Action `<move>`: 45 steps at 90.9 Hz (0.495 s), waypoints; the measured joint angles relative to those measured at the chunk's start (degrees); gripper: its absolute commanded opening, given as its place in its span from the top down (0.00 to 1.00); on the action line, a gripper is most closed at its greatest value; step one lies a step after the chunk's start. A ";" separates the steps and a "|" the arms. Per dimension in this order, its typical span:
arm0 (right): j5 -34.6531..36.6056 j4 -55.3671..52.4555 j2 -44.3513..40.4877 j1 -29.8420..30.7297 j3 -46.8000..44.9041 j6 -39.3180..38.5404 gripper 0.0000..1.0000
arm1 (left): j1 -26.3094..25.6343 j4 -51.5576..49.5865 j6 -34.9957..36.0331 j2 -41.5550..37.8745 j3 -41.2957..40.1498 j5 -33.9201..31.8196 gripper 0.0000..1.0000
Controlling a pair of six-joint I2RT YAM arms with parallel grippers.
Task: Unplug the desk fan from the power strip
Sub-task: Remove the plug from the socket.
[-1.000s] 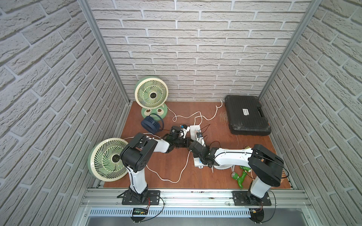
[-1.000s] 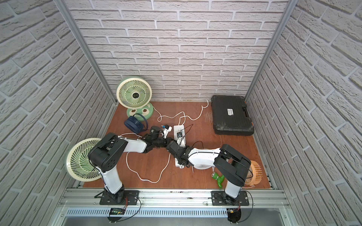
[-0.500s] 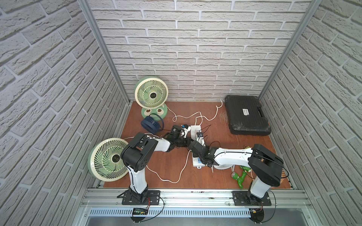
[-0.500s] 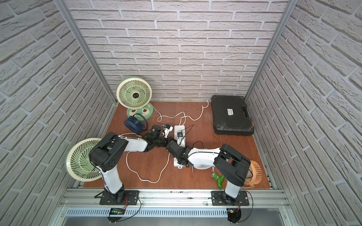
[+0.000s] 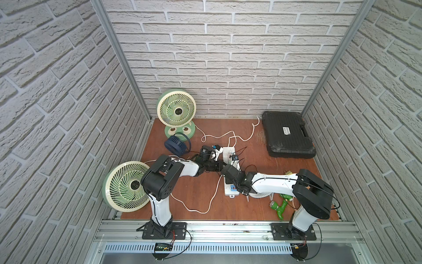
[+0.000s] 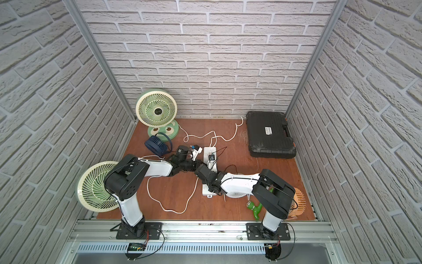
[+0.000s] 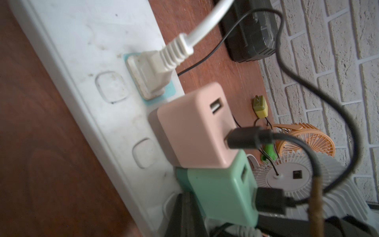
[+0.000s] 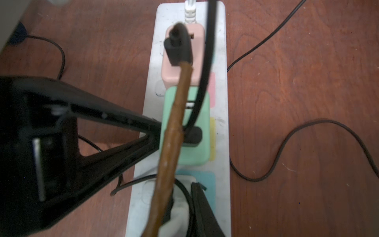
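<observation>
The white power strip (image 5: 227, 152) (image 8: 221, 133) lies lengthwise mid-table. A pink adapter (image 8: 182, 61) and a mint adapter (image 8: 185, 123), both with black USB leads, stand in it. My right gripper (image 8: 182, 205) (image 5: 229, 177) is shut on a white plug (image 8: 180, 207) in the near blue socket. My left gripper (image 8: 156, 128) (image 5: 225, 163) is shut, its tip resting on the strip against the mint adapter (image 7: 221, 195). A cream-and-green desk fan (image 5: 126, 186) stands front left. Its white cord (image 5: 196, 210) runs towards the strip's near end. I cannot tell whether the held plug is its own.
A second green fan (image 5: 177, 109) stands at the back, its white plug (image 7: 151, 73) in the far socket. A navy fan (image 5: 174, 145), a white fan (image 5: 260, 194) under my right arm, an orange fan (image 6: 296, 203), a green toy (image 5: 280, 206) and a black case (image 5: 287, 137) surround the strip.
</observation>
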 measured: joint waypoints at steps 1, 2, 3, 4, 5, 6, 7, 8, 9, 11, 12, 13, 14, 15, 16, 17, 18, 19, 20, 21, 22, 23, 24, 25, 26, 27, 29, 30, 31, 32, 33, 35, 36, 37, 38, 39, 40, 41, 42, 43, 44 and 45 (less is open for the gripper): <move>0.02 0.02 0.00 0.00 -0.02 0.02 0.96 | 0.00 0.00 0.02 0.02 0.02 0.00 1.00; 0.02 0.15 -0.02 -0.02 -0.11 0.07 0.96 | 0.00 0.00 0.02 0.04 0.02 0.00 1.00; -0.02 0.24 -0.04 -0.04 -0.17 0.09 0.96 | 0.00 -0.02 0.02 0.04 0.04 0.00 1.00; -0.13 0.37 -0.11 -0.07 -0.28 0.15 0.96 | 0.00 -0.04 0.00 0.04 0.04 0.00 1.00; -0.26 0.72 -0.24 -0.22 -0.55 0.28 0.96 | 0.00 -0.07 0.02 0.04 0.07 0.00 1.00; -0.39 0.90 -0.35 -0.35 -0.72 0.28 0.96 | 0.00 -0.07 0.02 0.04 0.07 0.00 1.00; -0.57 1.18 -0.48 -0.46 -0.92 0.44 0.96 | 0.00 -0.09 0.02 0.04 0.07 0.00 1.00; -0.74 1.51 -0.63 -0.59 -1.20 0.55 0.96 | 0.00 -0.09 0.02 0.04 0.07 0.00 1.00; -1.01 1.84 -0.83 -0.79 -1.49 0.63 0.96 | 0.00 -0.09 0.02 0.04 0.07 0.00 1.00; -1.42 2.47 -1.14 -1.05 -1.99 0.76 0.96 | 0.00 -0.09 0.02 0.04 0.07 0.00 1.00; -1.64 2.73 -1.27 -1.18 -2.19 0.94 0.96 | 0.00 -0.11 0.02 0.04 0.07 0.00 1.00; -1.86 2.97 -1.42 -1.27 -2.40 0.92 0.96 | 0.00 -0.11 0.02 0.04 0.07 0.00 1.00; -2.14 3.26 -1.60 -1.38 -2.67 1.09 0.96 | 0.00 -0.09 0.02 0.04 0.09 0.00 1.00; -2.36 3.45 -1.73 -1.46 -2.80 1.09 0.96 | 0.00 -0.09 0.02 0.04 0.09 0.00 1.00; -2.54 3.56 -1.81 -1.53 -2.95 1.16 0.96 | 0.00 -0.11 0.02 0.04 0.07 0.00 1.00; -2.71 3.65 -1.95 -1.60 -3.04 1.20 0.96 | 0.00 -0.09 0.02 0.04 0.09 0.00 1.00; -2.86 3.67 -2.03 -1.66 -3.13 1.25 0.96 | 0.00 -0.11 0.02 0.04 0.09 0.00 1.00; -3.08 3.72 -2.10 -1.70 -3.19 1.31 0.96 | 0.00 -0.11 0.02 0.04 0.09 0.00 1.00; -3.23 3.72 -2.16 -1.73 -3.21 1.33 0.96 | 0.00 -0.11 0.02 0.04 0.09 -0.02 1.00; -3.37 3.72 -2.21 -1.75 -3.23 1.33 0.96 | 0.00 -0.11 0.02 0.04 0.09 -0.02 1.00; -3.50 3.72 -2.25 -1.77 -3.23 1.36 0.96 | 0.00 -0.11 0.02 0.04 0.09 -0.02 1.00; -3.58 3.72 -2.27 -1.79 -3.23 1.36 0.96 | 0.00 -0.09 0.02 0.04 0.09 -0.02 1.00; -3.67 3.72 -2.27 -1.79 -3.23 1.36 0.96 | 0.00 -0.11 0.02 0.04 0.09 -0.02 1.00; -3.72 3.69 -2.27 -1.79 -3.23 1.33 0.96 | 0.00 -0.09 0.02 0.04 0.09 -0.02 1.00; -3.72 3.67 -2.27 -1.77 -3.23 1.33 0.96 | 0.00 -0.11 0.02 0.04 0.09 0.00 1.00; -3.69 3.67 -2.27 -1.73 -3.23 1.33 0.96 | 0.00 -0.11 0.02 0.04 0.09 -0.02 1.00; -3.63 3.52 -2.27 -1.64 -3.17 1.31 0.96 | 0.00 -0.11 0.02 0.04 0.09 -0.02 1.00; -3.54 3.45 -2.27 -1.55 -3.10 1.27 0.96 | 0.00 -0.11 0.02 0.04 0.09 0.00 1.00; -3.39 3.15 -2.27 -1.51 -2.95 1.25 0.96 | 0.00 -0.11 0.02 0.04 0.09 0.00 1.00; -3.30 2.82 -2.23 -1.40 -2.80 1.16 0.96 | 0.00 -0.11 0.02 0.04 0.09 0.00 1.00; -3.19 2.47 -2.16 -1.33 -2.60 1.07 0.96 | 0.00 -0.09 0.02 0.04 0.09 -0.02 1.00; -2.89 1.66 -2.03 -1.11 -2.19 0.96 0.96 | 0.00 -0.11 0.02 0.04 0.09 -0.02 1.00; -2.60 1.11 -1.95 -0.96 -1.90 0.87 0.96 | 0.00 -0.11 0.02 0.04 0.09 -0.02 1.00; -2.36 0.68 -1.86 -0.83 -1.68 0.85 0.95 | 0.00 -0.11 0.02 0.04 0.09 0.00 1.00; -2.10 0.26 -1.75 -0.66 -1.44 0.72 0.95 | 0.00 -0.13 0.02 0.04 0.09 0.00 1.00; -1.90 -0.09 -1.62 -0.50 -1.25 0.63 0.95 | 0.00 -0.13 0.02 0.04 0.09 0.00 1.00; -1.68 -0.48 -1.53 -0.37 -1.01 0.61 0.95 | 0.00 -0.13 0.02 0.04 0.09 -0.02 1.00; -1.49 -0.90 -1.40 -0.24 -0.76 0.55 0.96 | 0.00 -0.13 0.02 0.04 0.09 -0.09 1.00; -1.25 -1.40 -1.27 -0.02 -0.48 0.44 0.95 | 0.00 -0.11 0.02 0.04 0.09 -0.13 1.00; -1.05 -1.73 -1.18 0.09 -0.31 0.44 0.95 | 0.00 -0.11 0.02 0.04 0.09 -0.15 1.00; -0.85 -1.97 -1.07 0.24 -0.15 0.39 0.95 | 0.00 -0.11 0.02 0.04 0.09 -0.15 1.00; -0.70 -2.21 -1.03 0.35 -0.04 0.39 0.96 | 0.00 -0.13 0.02 0.04 0.09 -0.15 1.00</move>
